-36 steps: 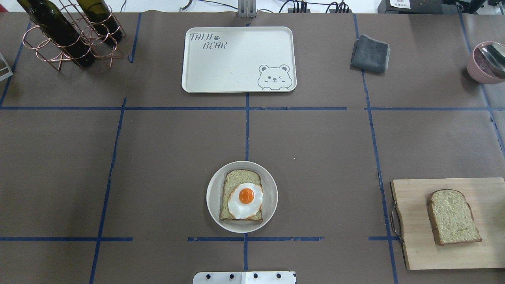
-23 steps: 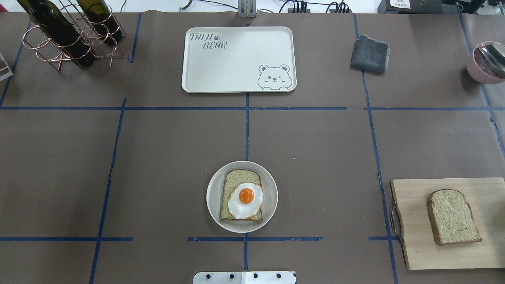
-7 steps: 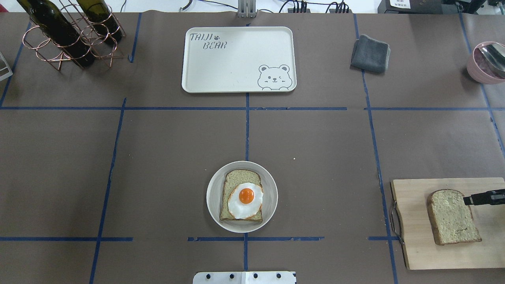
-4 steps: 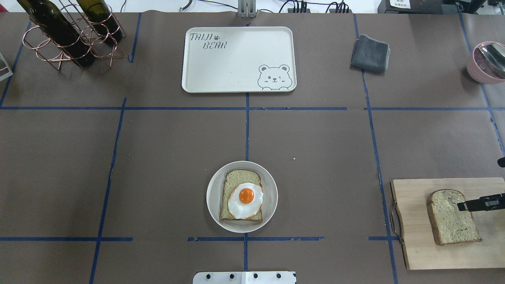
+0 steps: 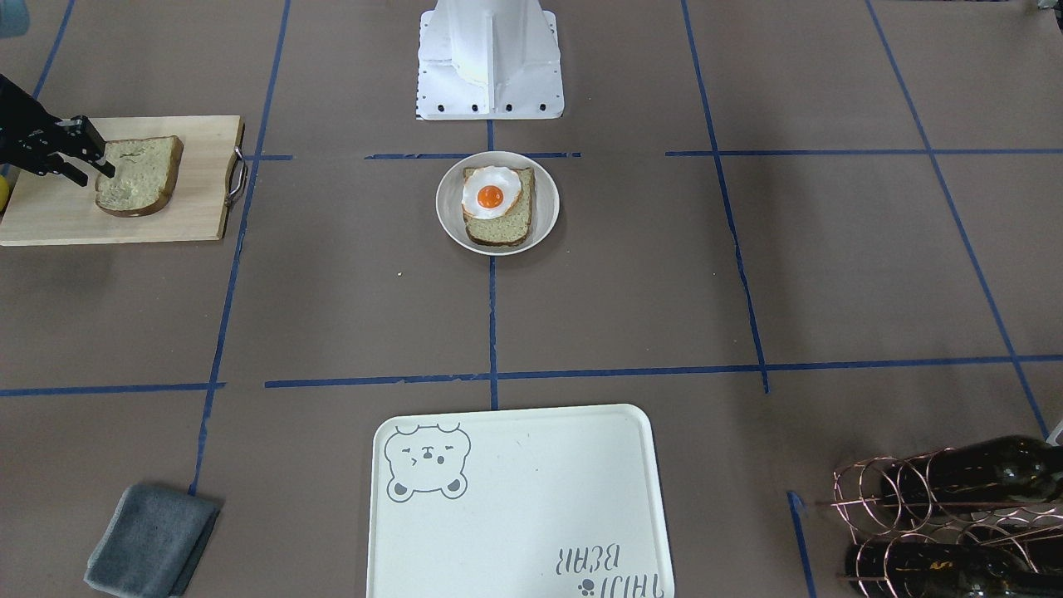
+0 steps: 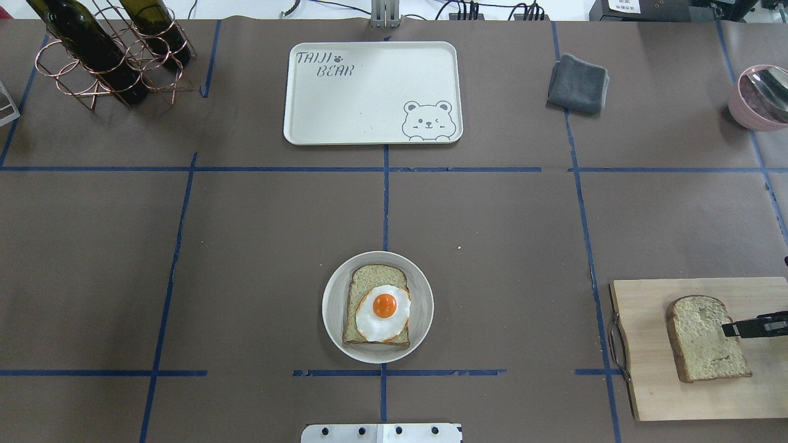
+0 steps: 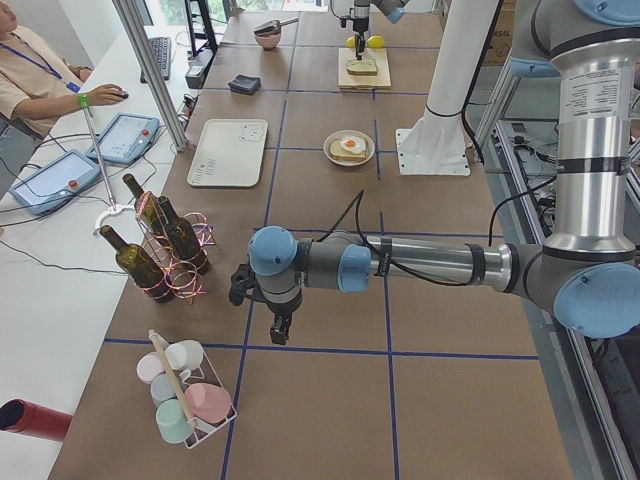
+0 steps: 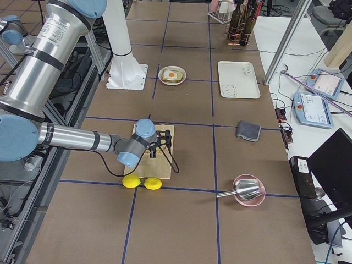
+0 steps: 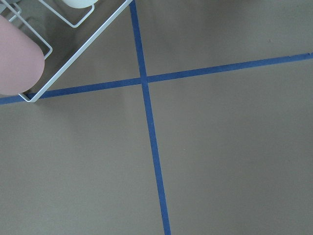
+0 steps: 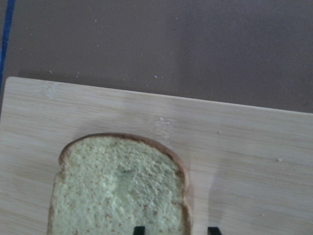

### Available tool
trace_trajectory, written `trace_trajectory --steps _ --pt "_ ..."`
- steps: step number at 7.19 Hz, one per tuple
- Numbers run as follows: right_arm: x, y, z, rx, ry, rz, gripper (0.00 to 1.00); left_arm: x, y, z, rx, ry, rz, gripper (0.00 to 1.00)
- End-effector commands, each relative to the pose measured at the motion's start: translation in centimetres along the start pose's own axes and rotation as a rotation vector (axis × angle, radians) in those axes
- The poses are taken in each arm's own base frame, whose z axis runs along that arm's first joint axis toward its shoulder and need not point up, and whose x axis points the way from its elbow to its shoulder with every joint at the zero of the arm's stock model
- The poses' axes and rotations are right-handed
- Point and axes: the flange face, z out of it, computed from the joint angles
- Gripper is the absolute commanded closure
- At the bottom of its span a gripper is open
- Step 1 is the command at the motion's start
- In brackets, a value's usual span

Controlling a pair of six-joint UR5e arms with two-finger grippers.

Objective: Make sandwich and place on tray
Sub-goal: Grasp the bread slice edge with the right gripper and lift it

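One bread slice lies on the wooden cutting board at the near right; it also shows in the front view and the right wrist view. My right gripper is half open and closing, low at that slice's right edge, one fingertip over the bread and the other beside the crust. A second slice carrying the fried egg sits on a round white plate. The bear tray is bare at the far centre. My left gripper hovers over bare table far left; it is wide open.
A grey folded cloth lies right of the tray. A copper rack with wine bottles stands far left. A pink bowl with a spoon sits far right. Two lemons lie beside the board. A cup rack stands near my left gripper.
My right gripper came in from the right edge over the cutting board and moved toward me along the bread's right side, then drew back slightly right. Bread, egg and tray have not moved.
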Motion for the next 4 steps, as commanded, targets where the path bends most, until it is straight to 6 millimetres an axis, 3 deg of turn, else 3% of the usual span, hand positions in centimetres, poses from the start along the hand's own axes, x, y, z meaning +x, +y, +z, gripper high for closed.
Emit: trace_trajectory --steps 1,4 --pt "0.42 0.22 0.1 -0.005 0.006 0.005 0.49 -0.04 0.02 0.02 -0.001 -0.001 0.0 0.0" --pt "0.02 0.12 0.42 -0.009 0.002 -0.004 0.49 -0.02 0.02 0.02 0.0 0.0 0.0 0.0"
